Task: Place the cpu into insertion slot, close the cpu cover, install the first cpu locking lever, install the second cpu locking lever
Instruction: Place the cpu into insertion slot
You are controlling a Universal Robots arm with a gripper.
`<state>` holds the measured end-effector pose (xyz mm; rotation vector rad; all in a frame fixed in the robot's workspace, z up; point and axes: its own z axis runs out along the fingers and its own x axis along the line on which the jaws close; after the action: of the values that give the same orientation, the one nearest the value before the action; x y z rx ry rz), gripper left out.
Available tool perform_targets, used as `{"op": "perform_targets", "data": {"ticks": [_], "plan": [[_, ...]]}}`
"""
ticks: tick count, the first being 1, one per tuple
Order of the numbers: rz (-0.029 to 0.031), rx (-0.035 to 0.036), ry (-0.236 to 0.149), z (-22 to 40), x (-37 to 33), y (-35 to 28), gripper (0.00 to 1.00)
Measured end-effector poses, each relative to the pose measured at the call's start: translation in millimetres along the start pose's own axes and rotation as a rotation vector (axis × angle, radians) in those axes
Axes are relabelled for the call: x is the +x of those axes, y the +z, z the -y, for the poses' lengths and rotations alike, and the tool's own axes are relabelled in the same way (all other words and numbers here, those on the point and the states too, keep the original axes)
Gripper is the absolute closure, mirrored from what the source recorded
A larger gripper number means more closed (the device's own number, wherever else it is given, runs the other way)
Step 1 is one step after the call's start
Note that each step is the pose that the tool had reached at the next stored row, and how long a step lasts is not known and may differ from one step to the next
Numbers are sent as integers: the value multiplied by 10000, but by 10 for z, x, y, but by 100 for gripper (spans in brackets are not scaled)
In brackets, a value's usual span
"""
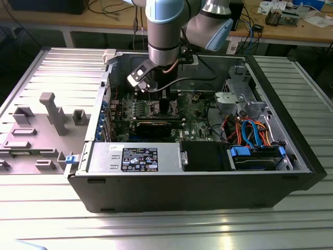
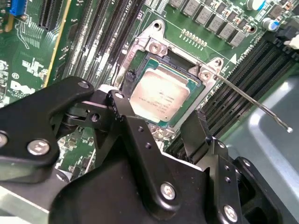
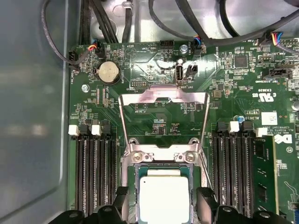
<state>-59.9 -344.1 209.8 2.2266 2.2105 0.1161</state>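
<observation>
We see the claw (image 3: 162, 197) spread wide, its fingertips standing on either side of the cpu (image 3: 164, 205) and clear of its edges. The cpu lies flat in the insertion slot (image 3: 135, 186), directly between the fingertips. The cpu cover (image 3: 161, 96) is flipped open, raised at an angle above the motherboard beyond the slot's hinge edge.

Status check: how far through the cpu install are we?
Done: the cpu sits in the insertion slot. In hand: nothing; the open gripper straddles the chip. Left: the cpu cover is flipped open, and a locking lever stands unlatched.
</observation>
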Motion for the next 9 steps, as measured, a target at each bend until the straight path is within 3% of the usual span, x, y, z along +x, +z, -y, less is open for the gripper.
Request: {"op": "perform_targets", "data": {"ticks": [6,7,9], "plan": [[0,38,0,-12,6,-113,32],[-3,51,2,-14,7,-121,47],[3,54,3,-14,6,-122,53]]}}
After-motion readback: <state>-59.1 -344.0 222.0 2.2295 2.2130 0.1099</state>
